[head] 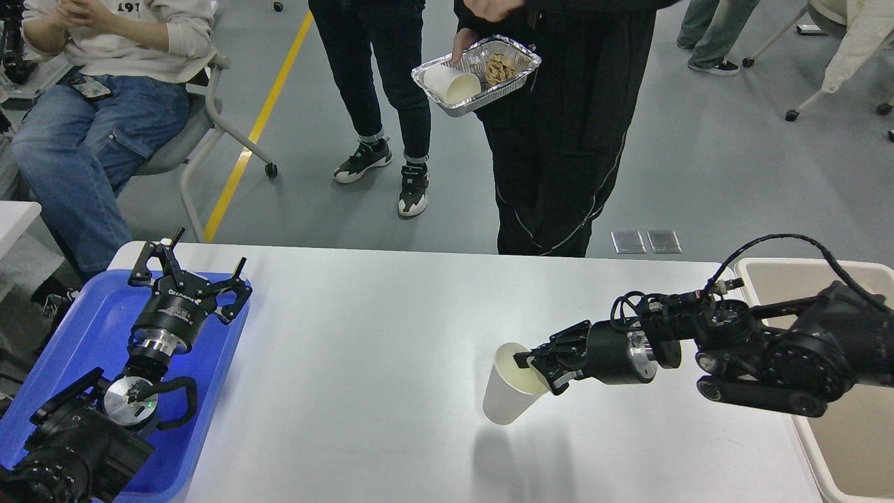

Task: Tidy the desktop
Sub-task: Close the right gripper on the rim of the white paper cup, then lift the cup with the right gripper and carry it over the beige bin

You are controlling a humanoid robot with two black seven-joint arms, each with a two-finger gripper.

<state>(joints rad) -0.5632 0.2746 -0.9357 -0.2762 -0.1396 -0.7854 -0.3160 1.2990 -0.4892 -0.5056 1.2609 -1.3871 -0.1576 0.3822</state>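
The desktop (363, 349) is a wide light grey-white table top. My right gripper (532, 365) is shut on the rim of a white paper cup (508, 395), one finger inside it. The cup hangs tilted, lifted off the desktop, with its shadow below. My left gripper (188, 269) is open and empty, fingers spread, over the far end of the blue tray (91, 314) at the left.
A beige bin (848, 433) stands at the table's right edge, under my right arm. A person in black (559, 140) stands behind the table holding a foil tray (478, 70) with a cup and scraps. More people stand and sit at the back left.
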